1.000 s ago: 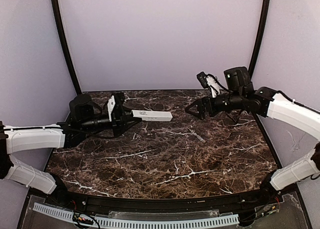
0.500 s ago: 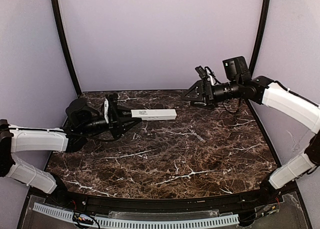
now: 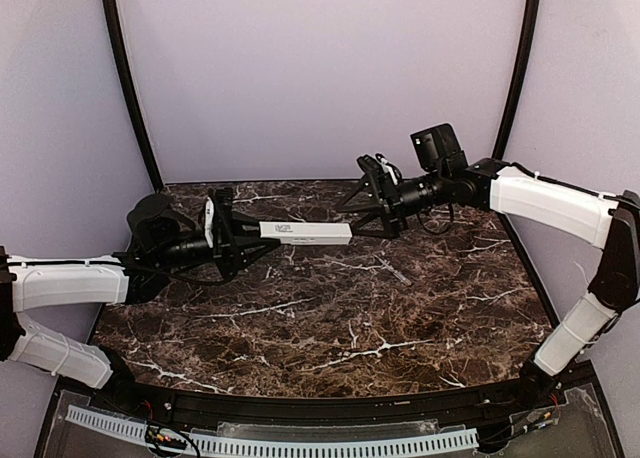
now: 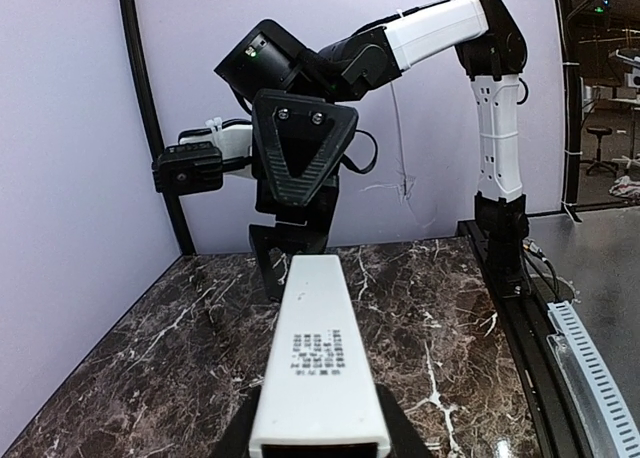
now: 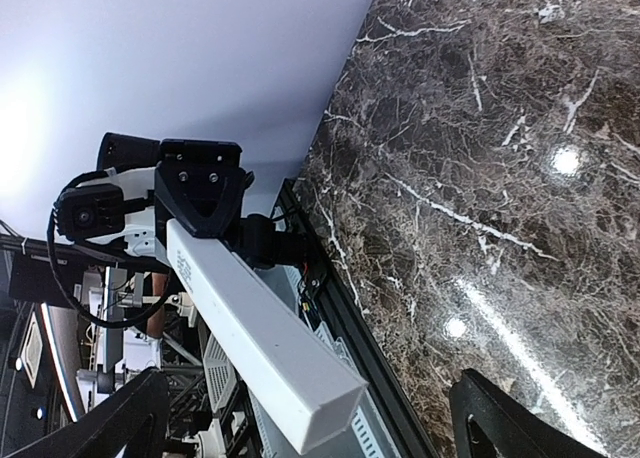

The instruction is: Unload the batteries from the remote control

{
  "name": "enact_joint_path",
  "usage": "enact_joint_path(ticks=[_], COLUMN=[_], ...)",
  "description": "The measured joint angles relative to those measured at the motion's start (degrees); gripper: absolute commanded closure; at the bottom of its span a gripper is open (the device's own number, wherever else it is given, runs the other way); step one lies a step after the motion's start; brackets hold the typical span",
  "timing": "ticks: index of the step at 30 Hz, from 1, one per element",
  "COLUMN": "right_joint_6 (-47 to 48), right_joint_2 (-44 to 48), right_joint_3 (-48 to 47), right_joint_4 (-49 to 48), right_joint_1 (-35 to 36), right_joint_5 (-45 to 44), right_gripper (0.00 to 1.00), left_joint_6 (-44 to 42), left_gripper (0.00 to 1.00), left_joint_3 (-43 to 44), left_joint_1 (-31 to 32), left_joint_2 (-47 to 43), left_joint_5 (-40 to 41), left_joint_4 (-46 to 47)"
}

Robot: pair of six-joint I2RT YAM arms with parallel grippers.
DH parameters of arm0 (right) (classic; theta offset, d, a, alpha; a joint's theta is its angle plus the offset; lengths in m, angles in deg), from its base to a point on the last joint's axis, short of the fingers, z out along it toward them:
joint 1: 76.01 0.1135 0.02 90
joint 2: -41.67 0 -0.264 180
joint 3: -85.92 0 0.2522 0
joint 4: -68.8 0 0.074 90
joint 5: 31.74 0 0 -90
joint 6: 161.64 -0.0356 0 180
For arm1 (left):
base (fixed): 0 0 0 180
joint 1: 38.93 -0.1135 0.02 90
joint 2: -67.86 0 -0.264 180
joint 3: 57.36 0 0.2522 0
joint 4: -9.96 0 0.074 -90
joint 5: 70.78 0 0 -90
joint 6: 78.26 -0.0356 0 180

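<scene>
The remote control [image 3: 307, 233] is a long white bar held level above the marble table. My left gripper [image 3: 258, 240] is shut on its left end. In the left wrist view the remote [image 4: 318, 358] runs away from the camera, printed text on its upper face, black fingers [image 4: 405, 440] on both sides. My right gripper [image 3: 358, 216] is open at the remote's free right end. In the right wrist view the remote's end [image 5: 300, 383] lies between the spread fingers [image 5: 120, 423] without touching them. No batteries show.
A thin pale strip [image 3: 398, 274] lies on the marble table [image 3: 330, 328] right of centre. The lilac back wall and black corner posts [image 3: 130, 88] stand close behind both grippers. The right gripper's body [image 4: 300, 153] faces the left wrist camera.
My right gripper has swung left and come to the remote's free end, jaws open. My left gripper has kept its hold on the remote.
</scene>
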Motion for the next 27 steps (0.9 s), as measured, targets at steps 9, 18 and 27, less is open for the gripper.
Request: enact_joint_path(ticks=[9,18,27], right_joint_6=[-2.67,-4.02,-4.33], right_joint_2=[-2.34,-2.43,-2.4], right_joint_3=[-1.88,-0.7,0.63], right_joint_4=[-4.22,-8.07,-10.86], right_joint_1=[2.62,3.85,5.29], right_joint_5=[1.33,3.67,5.64], right_gripper=[0.11,0.19,0.35], left_joint_6=[-0.87,0.31,1.66], left_gripper=[1.0,1.0,1.0], left_joint_3=[0.02,0.02,0.02], left_joint_1=[0.24,0.28,0.33], left_joint_2=[-0.37,-0.94,-0.94], left_joint_5=[0.09,0.57,0.9], left_joint_4=[-2.21,-0.5,1.55])
